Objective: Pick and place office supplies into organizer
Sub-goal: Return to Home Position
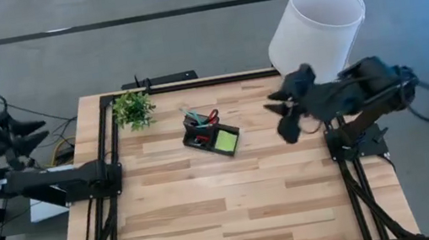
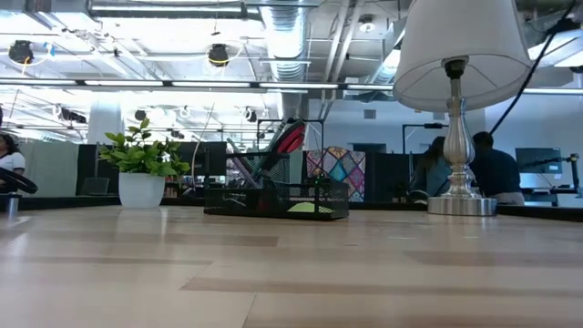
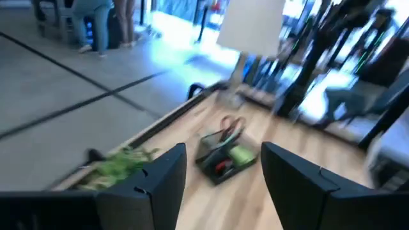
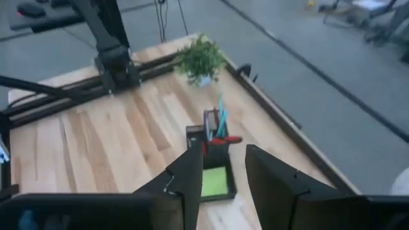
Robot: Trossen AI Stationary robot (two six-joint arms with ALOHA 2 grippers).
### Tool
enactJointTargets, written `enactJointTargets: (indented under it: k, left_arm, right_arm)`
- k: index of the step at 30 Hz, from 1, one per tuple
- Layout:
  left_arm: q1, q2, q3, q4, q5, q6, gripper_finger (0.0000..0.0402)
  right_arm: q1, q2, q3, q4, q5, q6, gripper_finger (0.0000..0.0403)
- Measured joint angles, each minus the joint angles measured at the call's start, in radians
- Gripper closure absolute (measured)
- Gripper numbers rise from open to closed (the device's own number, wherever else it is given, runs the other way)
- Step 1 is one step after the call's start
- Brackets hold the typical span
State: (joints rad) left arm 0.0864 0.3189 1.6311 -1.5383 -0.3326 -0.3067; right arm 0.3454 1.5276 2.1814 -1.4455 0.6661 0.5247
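The black organizer point(image 1: 212, 140) stands on the wooden table, left of the middle and toward the far edge. In its taller compartment stand red-handled scissors point(image 1: 212, 118) and teal pens point(image 4: 221, 118). A lime-green sticky-note pad point(image 1: 225, 141) lies in its low section. My right gripper point(image 1: 273, 103) hangs high above the table to the organizer's right, open and with nothing in it point(image 4: 223, 152). My left gripper point(image 1: 33, 134) is drawn back past the table's left edge, open and with nothing in it point(image 3: 223, 148). In both wrist views the organizer shows in the distance between the fingers.
A small potted plant point(image 1: 133, 108) stands at the far left corner. A white-shaded lamp point(image 1: 317, 28) stands at the far right, close behind my right arm. Bare wood covers the table's near half. People sit in the room beyond point(image 2: 492, 169).
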Motion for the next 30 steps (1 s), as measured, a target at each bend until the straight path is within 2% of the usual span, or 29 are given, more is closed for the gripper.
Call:
enactJointTargets:
  k: [3, 6, 8, 10, 12, 14, 16, 18, 20, 21, 24, 27, 30]
  left_arm:
    - [0.018, -0.156, -0.137, 0.101, 0.054, -0.061, 0.0205]
    - [0.051, -0.296, -0.302, 0.233, 0.069, -0.038, 0.0205]
    - [0.070, -0.318, -0.379, 0.236, 0.053, -0.003, 0.0205]
    - [0.085, -0.289, -0.404, 0.135, 0.020, -0.009, 0.0205]
    - [0.099, -0.280, -0.463, 0.156, 0.016, -0.020, 0.0205]
    - [0.105, -0.273, -0.544, 0.236, 0.097, 0.003, 0.0205]
    - [0.105, -0.282, -0.611, 0.319, 0.190, 0.021, 0.0205]
    - [0.106, -0.292, -0.655, 0.405, 0.228, 0.019, 0.0205]
    - [0.106, -0.294, -0.693, 0.453, 0.232, 0.015, 0.0205]
    - [0.105, -0.295, -0.704, 0.486, 0.234, 0.015, 0.0205]
    - [0.105, -0.305, -0.716, 0.542, 0.209, 0.016, 0.0205]
    - [0.105, -0.302, -0.719, 0.535, 0.183, 0.009, 0.0205]
    - [0.105, -0.302, -0.736, 0.512, 0.162, 0.009, 0.0205]
  right_arm:
    - [0.040, -0.034, 0.000, 0.009, 0.045, -0.040, 0.0295]
    - [0.085, -0.055, -0.002, -0.003, 0.102, -0.056, 0.0295]
    - [0.104, -0.075, -0.002, -0.001, 0.116, -0.057, 0.0294]
    - [0.123, -0.097, -0.002, 0.007, 0.118, -0.072, 0.0294]
    - [0.138, -0.126, -0.013, 0.071, 0.102, -0.137, 0.0294]
    - [0.135, -0.157, -0.047, 0.213, 0.011, -0.242, 0.0294]
    - [0.105, -0.197, -0.109, 0.448, -0.180, -0.391, 0.0294]
    - [0.074, -0.218, -0.194, 0.671, -0.396, -0.536, 0.0294]
    - [0.045, -0.236, -0.285, 0.734, -0.548, -0.601, 0.0294]
    - [0.030, -0.246, -0.329, 0.719, -0.572, -0.588, 0.0294]
    - [-0.025, -0.297, -0.503, 0.679, -0.550, -0.487, 0.0294]
    - [-0.080, -0.412, -0.707, 0.854, -0.558, -0.473, 0.0294]
    - [-0.136, -0.534, -0.937, 1.108, -0.690, -0.496, 0.0294]
